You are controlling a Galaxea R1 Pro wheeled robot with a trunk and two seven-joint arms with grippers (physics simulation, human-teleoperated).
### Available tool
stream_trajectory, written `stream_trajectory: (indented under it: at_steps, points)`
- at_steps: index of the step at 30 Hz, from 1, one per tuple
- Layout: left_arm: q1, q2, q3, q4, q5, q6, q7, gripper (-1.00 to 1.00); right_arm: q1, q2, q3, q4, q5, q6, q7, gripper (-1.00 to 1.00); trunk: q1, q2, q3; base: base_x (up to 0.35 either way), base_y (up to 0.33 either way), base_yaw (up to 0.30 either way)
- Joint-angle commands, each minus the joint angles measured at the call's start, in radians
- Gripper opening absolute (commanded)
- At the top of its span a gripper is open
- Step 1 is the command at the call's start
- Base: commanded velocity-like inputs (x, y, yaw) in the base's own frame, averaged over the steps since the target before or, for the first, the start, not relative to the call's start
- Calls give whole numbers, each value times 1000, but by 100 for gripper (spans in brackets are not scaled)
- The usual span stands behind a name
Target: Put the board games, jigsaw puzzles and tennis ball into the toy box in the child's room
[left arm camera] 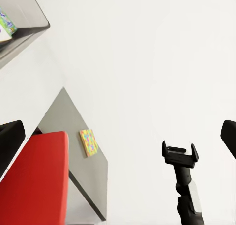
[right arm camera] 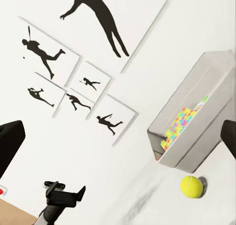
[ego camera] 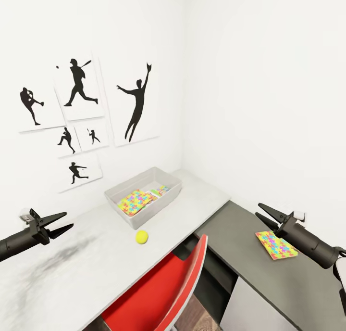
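Note:
The light-grey toy box [ego camera: 113,197] stands on the pale table [ego camera: 72,268] near the wall corner. Inside it lie a jigsaw puzzle [ego camera: 135,201] and a flat green-printed board game [ego camera: 161,191]. In front of the box, the tennis ball [ego camera: 142,236] rests on the table top. A second jigsaw puzzle [ego camera: 276,245] lies on the dark grey cabinet top [ego camera: 235,235]. My left gripper [ego camera: 61,223] hovers open and empty over the table's left part. My right gripper [ego camera: 262,213] is open and empty, just above that puzzle. The right wrist view shows the box [right arm camera: 196,136] and ball [right arm camera: 191,186].
A red chair [ego camera: 163,292] is tucked under the table's front edge, between the arms. Black sports-silhouette pictures [ego camera: 137,105] hang on the white wall behind the table. The white side wall runs close along the cabinet's far edge.

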Motion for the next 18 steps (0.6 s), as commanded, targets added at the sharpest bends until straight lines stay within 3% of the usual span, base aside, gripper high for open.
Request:
stream_trajectory:
  at_steps: [1, 18]
  points:
    - [0, 1, 0, 0, 3, 7, -1, 100, -2, 0, -1, 0, 3, 5, 5, 100, 1, -2, -2, 0, 94, -279]
    - [0, 0, -2, -1, 3, 6, -4, 100, -2, -1, -1, 0, 4, 5, 5, 100, 1, -2, -2, 0, 13, -281]
